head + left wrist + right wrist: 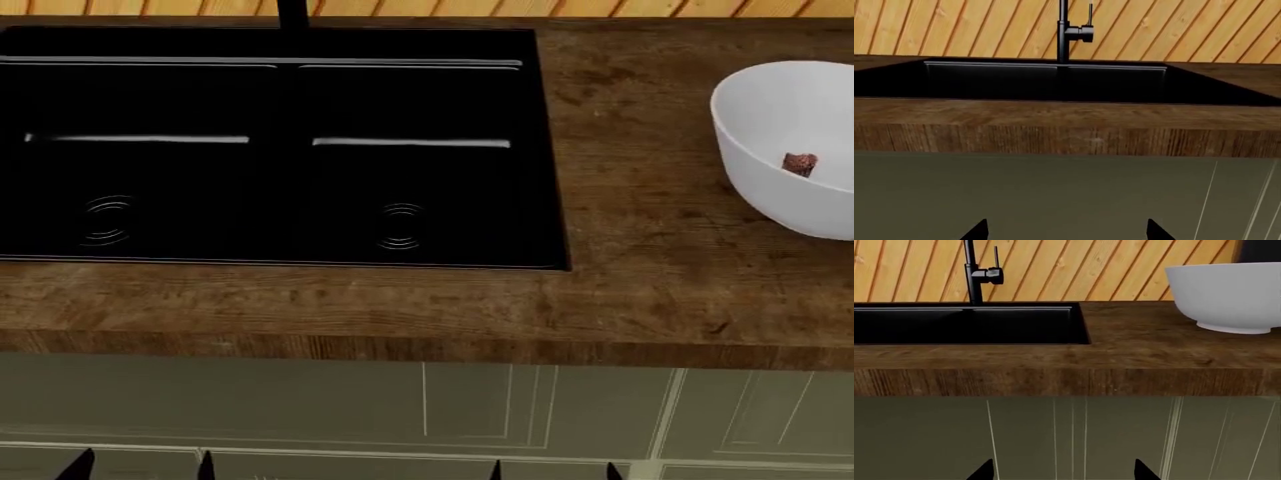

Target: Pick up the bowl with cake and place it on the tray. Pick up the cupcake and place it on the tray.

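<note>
A large glossy white bowl (790, 150) stands on the wooden counter at the right of the head view, cut by the frame edge, with a tiny brown cake slice (799, 164) inside. The right wrist view shows the same bowl (1224, 295) from the side on the counter. My left gripper (142, 464) and right gripper (551, 470) hang low in front of the cabinet doors, below the counter edge. Both stand open with nothing between the fingers; the left gripper (1066, 231) and right gripper (1064, 471) show only black fingertips. The cupcake and the tray are out of view.
A black double sink (274, 150) is set into the counter (400, 300) left of the bowl, with a black faucet (1069, 31) behind it against a wooden plank wall. Olive cabinet doors (467, 405) run below the counter.
</note>
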